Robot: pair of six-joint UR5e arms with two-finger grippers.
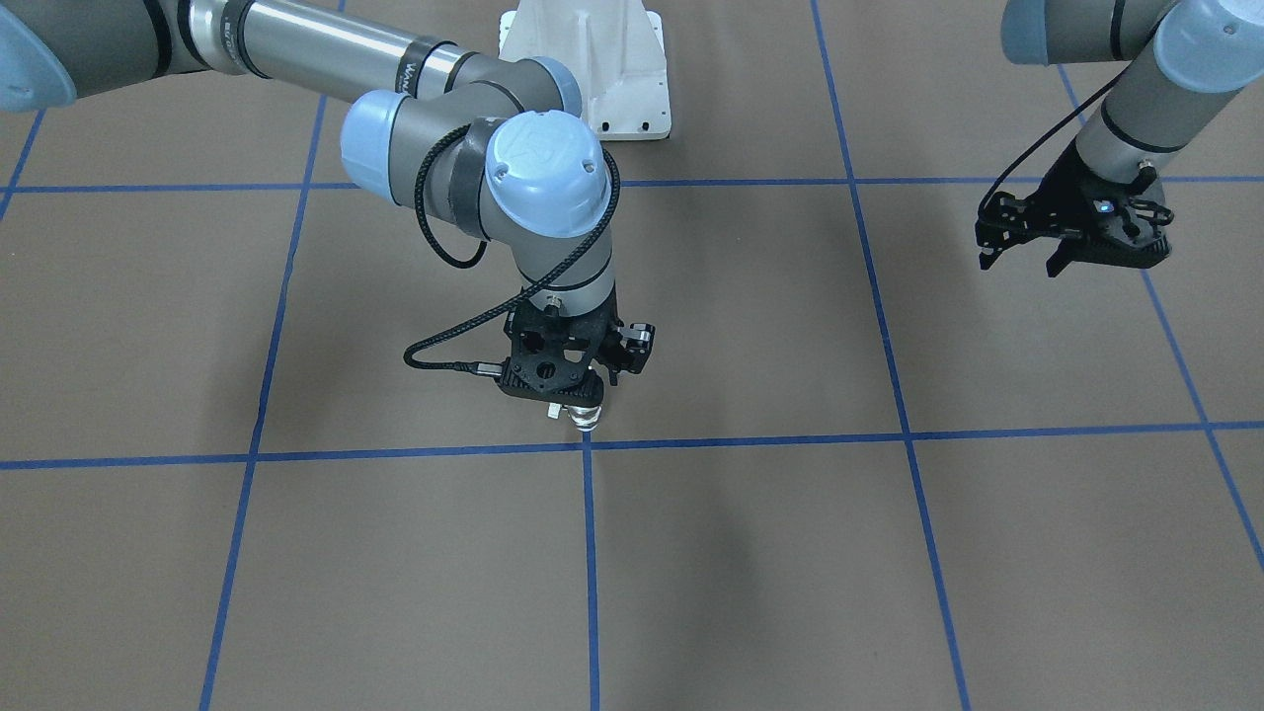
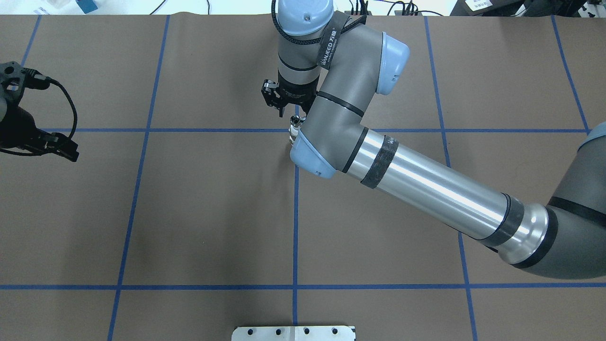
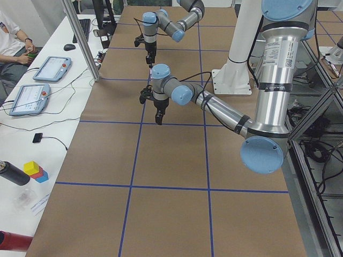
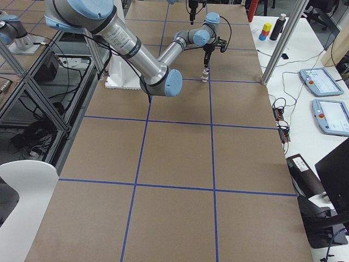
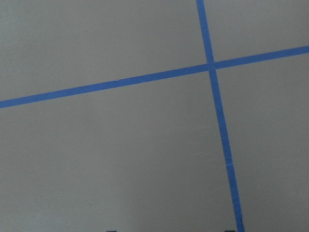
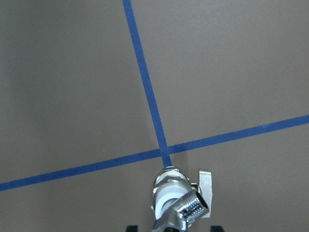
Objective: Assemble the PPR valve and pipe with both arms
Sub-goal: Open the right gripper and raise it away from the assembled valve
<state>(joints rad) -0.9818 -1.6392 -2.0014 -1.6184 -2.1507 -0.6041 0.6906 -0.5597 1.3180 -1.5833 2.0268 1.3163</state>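
My right gripper [image 1: 576, 400] points straight down over a crossing of blue tape lines at the table's middle. It is part open above the PPR valve [image 6: 166, 193], whose white ring end and small side lever show in the right wrist view. The chrome pipe [image 6: 188, 210] is joined to the valve and sits nearer the camera. The joined pair [image 1: 586, 419] stands below the fingers, on the table, and also shows in the overhead view [image 2: 296, 124]. My left gripper [image 1: 1022, 265] hangs open and empty far off at the table's side. The left wrist view shows only tape and table.
The table is covered in brown paper [image 1: 750, 553] with a grid of blue tape lines [image 1: 590, 553]. The white pedestal [image 1: 592, 69] stands at the robot's edge. The right forearm [image 2: 426, 189] stretches across the table's middle. Tablets and small items lie on side benches.
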